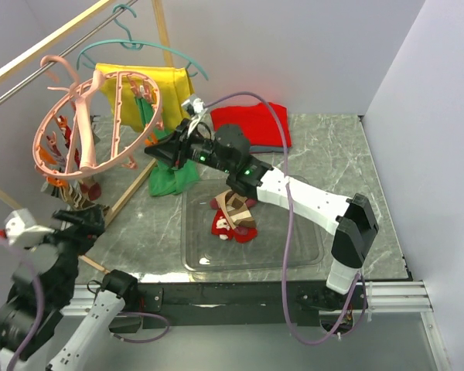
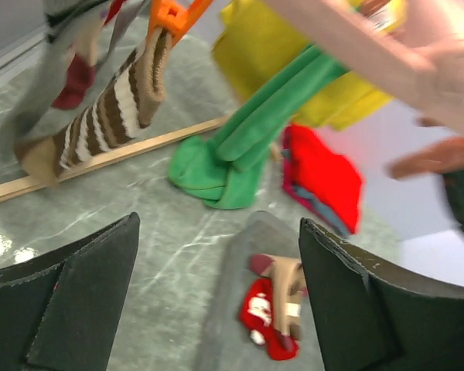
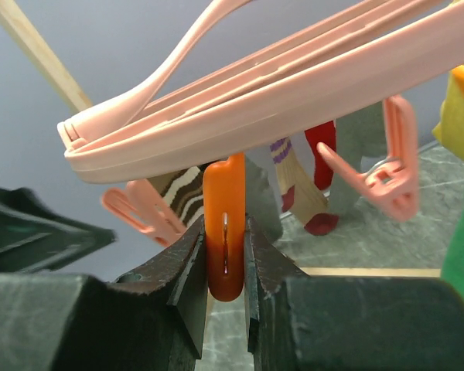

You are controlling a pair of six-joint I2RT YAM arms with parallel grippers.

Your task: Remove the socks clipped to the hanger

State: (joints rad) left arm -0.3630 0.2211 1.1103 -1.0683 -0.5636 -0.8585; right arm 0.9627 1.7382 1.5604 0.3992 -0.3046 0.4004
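The pink ring hanger hangs tilted from the rail at the upper left, with socks clipped under its lower left side. My right gripper reaches to the ring's lower right edge. In the right wrist view it is shut on an orange clip under the hanger's rim. A brown striped sock and a tan one hang behind it. My left gripper stands open below the hanger. A striped sock dangles from an orange clip ahead of its fingers.
A clear tray in the middle holds a red sock and a tan one. A long green piece droops onto the table beside a wooden rack leg. A red garment lies behind, and a yellow shirt hangs on a teal hanger.
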